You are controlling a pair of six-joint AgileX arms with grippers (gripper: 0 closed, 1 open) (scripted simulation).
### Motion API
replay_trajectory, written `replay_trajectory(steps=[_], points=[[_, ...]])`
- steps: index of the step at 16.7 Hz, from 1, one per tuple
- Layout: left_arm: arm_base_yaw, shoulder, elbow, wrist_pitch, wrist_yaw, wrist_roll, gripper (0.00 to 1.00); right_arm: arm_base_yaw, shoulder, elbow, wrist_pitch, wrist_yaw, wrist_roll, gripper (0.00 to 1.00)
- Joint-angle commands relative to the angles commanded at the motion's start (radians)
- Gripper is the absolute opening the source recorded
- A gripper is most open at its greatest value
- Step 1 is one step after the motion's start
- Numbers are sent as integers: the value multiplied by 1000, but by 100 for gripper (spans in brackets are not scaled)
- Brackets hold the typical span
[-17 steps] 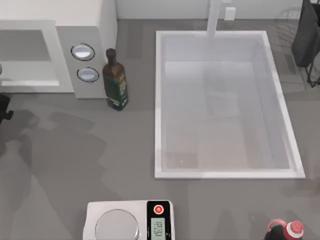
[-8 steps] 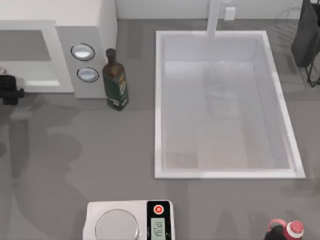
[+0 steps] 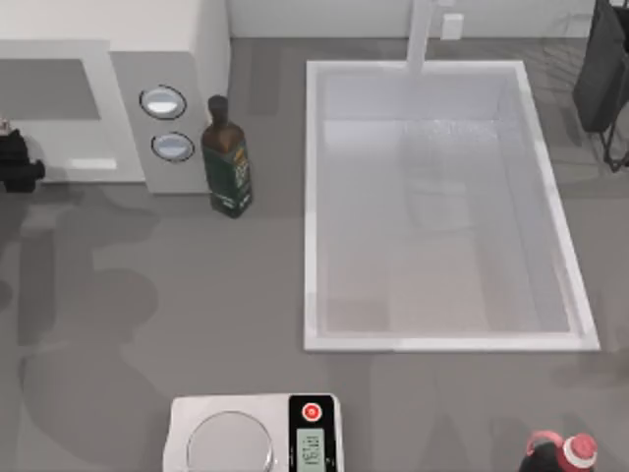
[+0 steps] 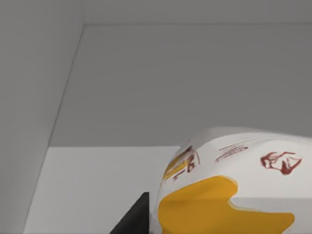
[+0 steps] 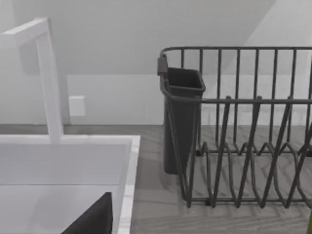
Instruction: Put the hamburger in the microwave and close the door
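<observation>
The white microwave (image 3: 118, 25) stands at the table's back left, with two round knobs on its grey side panel (image 3: 167, 123). Its grey cavity (image 3: 49, 88) faces forward and is open. My left gripper (image 3: 14, 163) sits at the top view's left edge, right at the cavity's mouth. In the left wrist view the hamburger (image 4: 229, 190), white-wrapped with yellow patches and red marks, sits close up beside a dark finger (image 4: 132, 220), with the grey cavity walls (image 4: 195, 83) behind it. The door is out of view. My right gripper (image 5: 92, 219) is parked near the sink's back right.
A dark green bottle (image 3: 226, 157) stands just right of the knob panel. A large white sink (image 3: 442, 206) with a faucet (image 3: 421, 34) takes up the right half. A white scale (image 3: 256, 438) and a red-capped bottle (image 3: 562, 454) sit at the front edge. A dark dish rack (image 5: 234, 126) stands back right.
My left gripper has moved from the open table in front of the microwave back to the cavity mouth, carrying the hamburger. Nothing else has shifted.
</observation>
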Motion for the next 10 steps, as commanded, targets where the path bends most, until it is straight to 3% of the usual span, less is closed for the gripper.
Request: replay_trajectory(steps=[5,10], points=[[-7,30,40,-19,-6,0,0,0,0,0,0,0,0,100],[-30,191,307,-120,-30,-11,0,0,0,0,0,0,0,100]])
